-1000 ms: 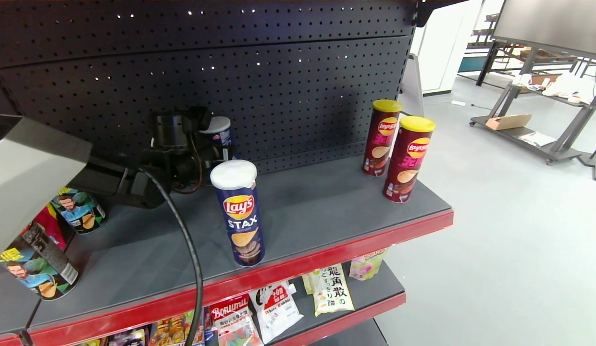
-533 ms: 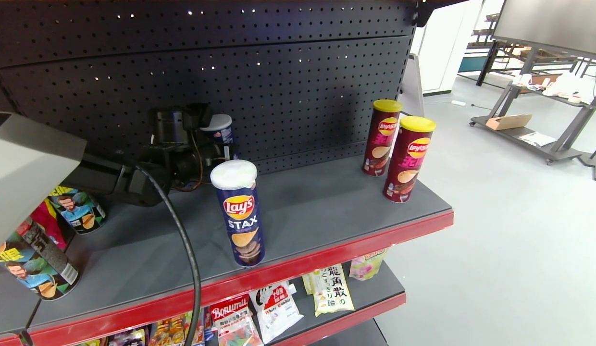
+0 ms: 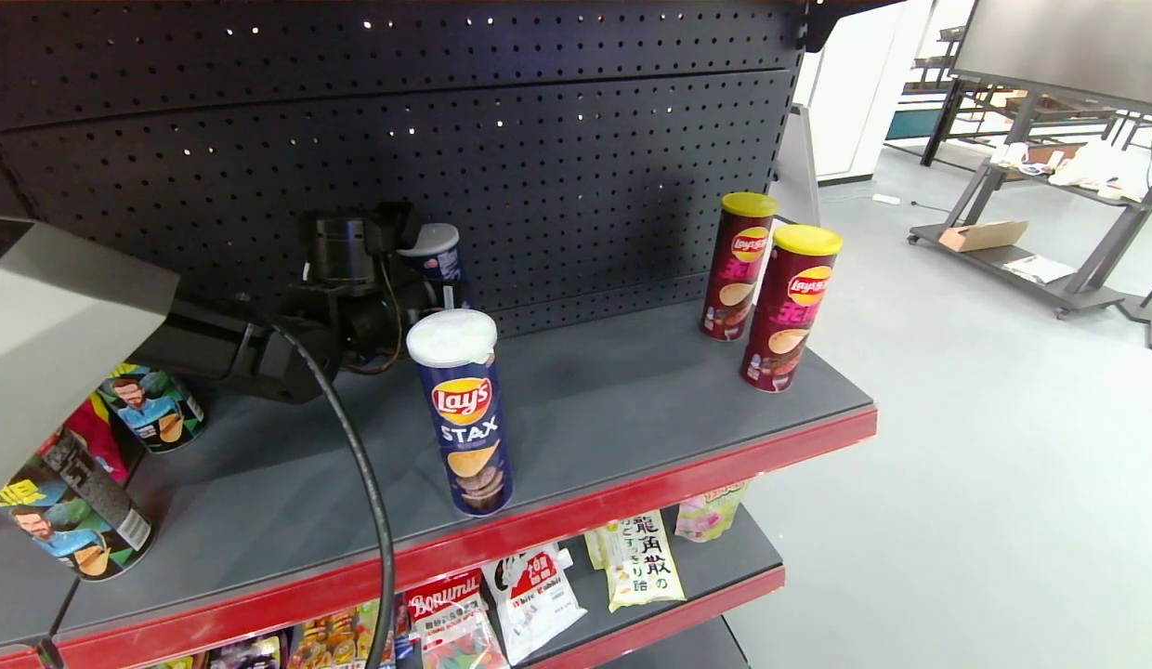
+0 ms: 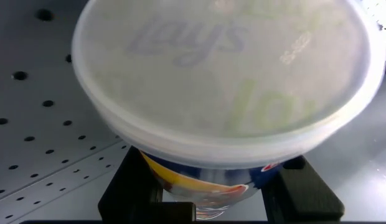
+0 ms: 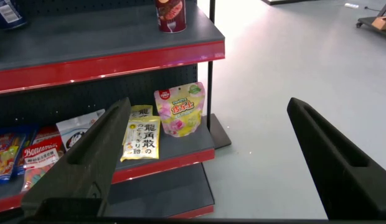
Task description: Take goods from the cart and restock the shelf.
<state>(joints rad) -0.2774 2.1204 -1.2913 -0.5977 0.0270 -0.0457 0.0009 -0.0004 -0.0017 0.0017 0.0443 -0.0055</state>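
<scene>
My left gripper (image 3: 411, 290) is shut on a blue chip can with a white lid (image 3: 434, 253), held upright at the back of the grey shelf (image 3: 632, 390), close to the pegboard. In the left wrist view the can's lid (image 4: 224, 68) is very near, with a black finger (image 4: 127, 193) at each side of its body. A second blue can (image 3: 464, 409) stands near the shelf's red front edge. Two maroon cans with yellow lids (image 3: 739, 265) (image 3: 788, 307) stand at the right end. My right gripper (image 5: 208, 106) hangs open, lower down, facing the lower shelves.
Colourful cans (image 3: 70, 516) (image 3: 153, 404) stand at the shelf's left end. Snack bags (image 3: 632, 557) (image 5: 179, 109) lie on the lower shelf. A black cable (image 3: 362, 483) hangs across the shelf front. Bare shelf lies between the blue and maroon cans. Open floor lies to the right.
The left gripper with its blue can has shifted slightly to the right along the back panel. The other cans stand as before.
</scene>
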